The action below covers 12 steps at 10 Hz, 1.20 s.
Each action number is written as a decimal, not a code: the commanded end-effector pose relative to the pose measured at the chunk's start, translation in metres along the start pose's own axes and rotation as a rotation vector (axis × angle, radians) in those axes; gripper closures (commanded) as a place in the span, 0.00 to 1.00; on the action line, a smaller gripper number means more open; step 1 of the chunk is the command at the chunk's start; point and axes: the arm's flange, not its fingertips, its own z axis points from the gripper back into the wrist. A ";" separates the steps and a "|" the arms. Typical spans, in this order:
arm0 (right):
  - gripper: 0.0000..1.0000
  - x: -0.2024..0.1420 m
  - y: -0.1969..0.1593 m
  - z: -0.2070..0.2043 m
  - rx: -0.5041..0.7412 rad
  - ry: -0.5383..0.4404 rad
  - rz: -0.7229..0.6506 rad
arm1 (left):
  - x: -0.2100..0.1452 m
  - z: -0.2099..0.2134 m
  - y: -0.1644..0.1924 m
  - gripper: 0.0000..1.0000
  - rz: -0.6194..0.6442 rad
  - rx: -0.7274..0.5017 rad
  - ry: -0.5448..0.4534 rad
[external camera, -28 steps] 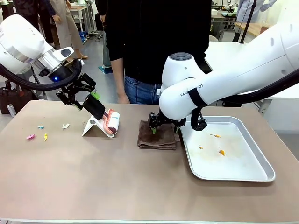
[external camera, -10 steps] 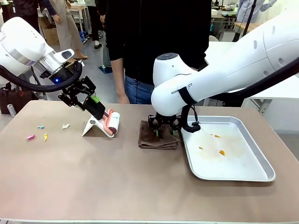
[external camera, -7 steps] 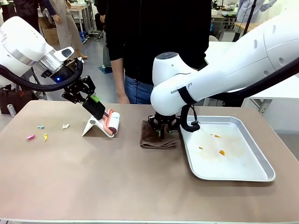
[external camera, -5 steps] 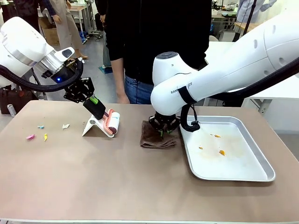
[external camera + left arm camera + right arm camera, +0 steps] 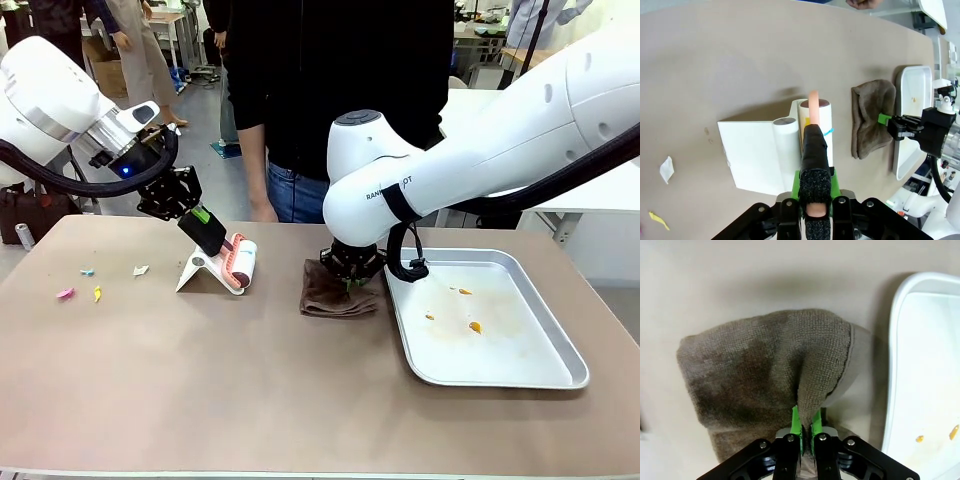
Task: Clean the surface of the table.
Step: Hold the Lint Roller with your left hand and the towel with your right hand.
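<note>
Stretching wide, matte taupe-brown table [image 5: 250, 390]; coloured scraps [image 5: 66, 294] near left end

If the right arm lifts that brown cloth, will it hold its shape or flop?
Likely floppy: the cloth already bunches into a ridge where the right gripper pinches it. Probably light, and its folded layers may drape open, perhaps brushing the tray.

Glossy white arms [image 5: 500, 130] trail black cables [image 5: 70, 185]; end effectors [image 5: 815, 182] [image 5: 804, 421] black, green-padded.
</note>
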 end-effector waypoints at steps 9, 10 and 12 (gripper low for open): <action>1.00 -0.027 -0.139 0.059 0.926 -0.061 -0.025 | -0.045 0.064 -0.004 1.00 -0.158 -0.311 -0.072; 1.00 -0.034 -0.157 0.065 1.054 -0.060 0.033 | -0.049 0.075 0.006 1.00 -0.176 -0.382 -0.046; 1.00 -0.045 -0.187 0.074 1.261 0.012 0.145 | -0.050 0.094 0.041 1.00 -0.117 -0.446 -0.064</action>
